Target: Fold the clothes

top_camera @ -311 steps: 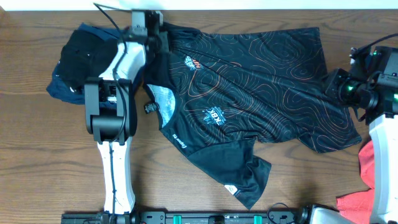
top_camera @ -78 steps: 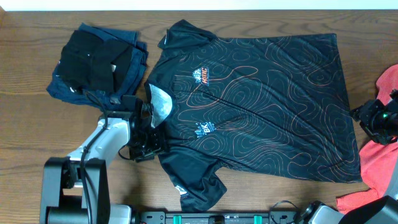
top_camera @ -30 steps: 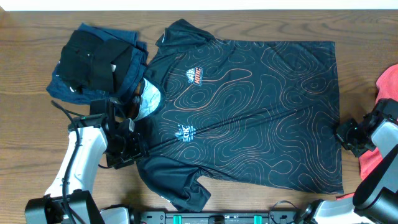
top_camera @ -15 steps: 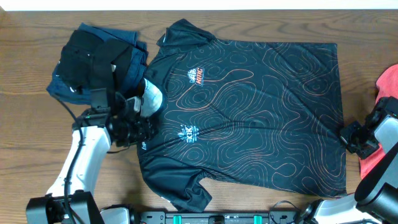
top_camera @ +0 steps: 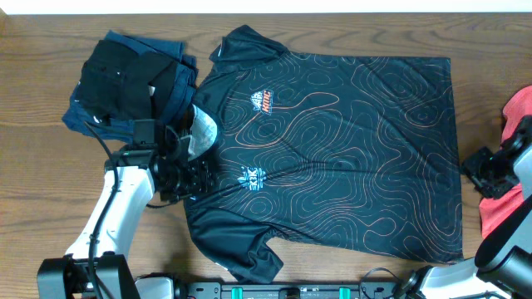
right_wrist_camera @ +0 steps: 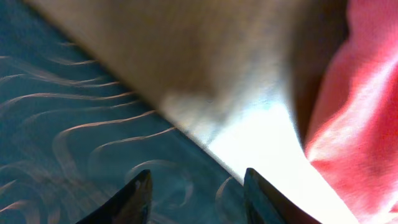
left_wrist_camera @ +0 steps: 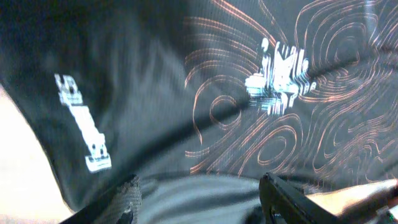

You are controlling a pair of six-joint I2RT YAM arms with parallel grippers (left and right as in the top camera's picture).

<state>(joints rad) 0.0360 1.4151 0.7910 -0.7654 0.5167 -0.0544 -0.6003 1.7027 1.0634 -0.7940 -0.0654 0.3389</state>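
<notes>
The black shirt [top_camera: 332, 149] with orange contour lines lies spread flat across the table, collar to the left and hem to the right. My left gripper [top_camera: 189, 176] hovers over its near shoulder beside the collar. In the left wrist view that gripper [left_wrist_camera: 202, 196] stands open, with a soft ridge of black cloth [left_wrist_camera: 205, 118] running under the gap. My right gripper [top_camera: 478, 170] sits just off the hem's right edge. In the right wrist view it [right_wrist_camera: 196, 193] is open above the shirt's edge [right_wrist_camera: 93, 137], holding nothing.
A pile of navy and black garments [top_camera: 125, 83] lies at the back left, close to the left arm. A coral-red garment [top_camera: 507, 208] is bunched at the right edge, beside the right arm, and shows as red cloth [right_wrist_camera: 360, 112] in the right wrist view.
My right gripper has opened, let go of the hem and drawn slightly right. The left gripper has moved onto the shoulder and widened. The shirt has barely shifted.
</notes>
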